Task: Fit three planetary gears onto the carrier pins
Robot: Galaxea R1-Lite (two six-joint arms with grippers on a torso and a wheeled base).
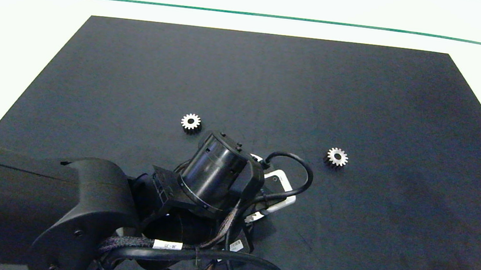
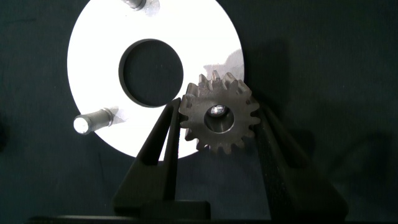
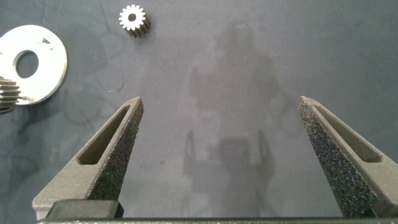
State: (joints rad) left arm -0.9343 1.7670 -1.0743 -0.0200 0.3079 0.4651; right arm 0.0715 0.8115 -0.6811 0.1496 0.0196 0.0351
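Mat (image 1: 362, 99): dark, carrying all the parts.
Left gripper (image 2: 217, 127): at mat centre, clamped on a gear (image 2: 218, 118) over one pin (image 2: 217, 112), which shows through its bore; seating looks underway.
Right gripper (image 3: 221, 134): parked at 3 o'clock, jaws spread, holding nothing.
Disc (image 2: 93, 62): two pins (image 2: 93, 120) bare.
Loose gears: one at 10 o'clock of the wrist (image 1: 190, 122), one at 2 o'clock (image 1: 336, 157); both remain.
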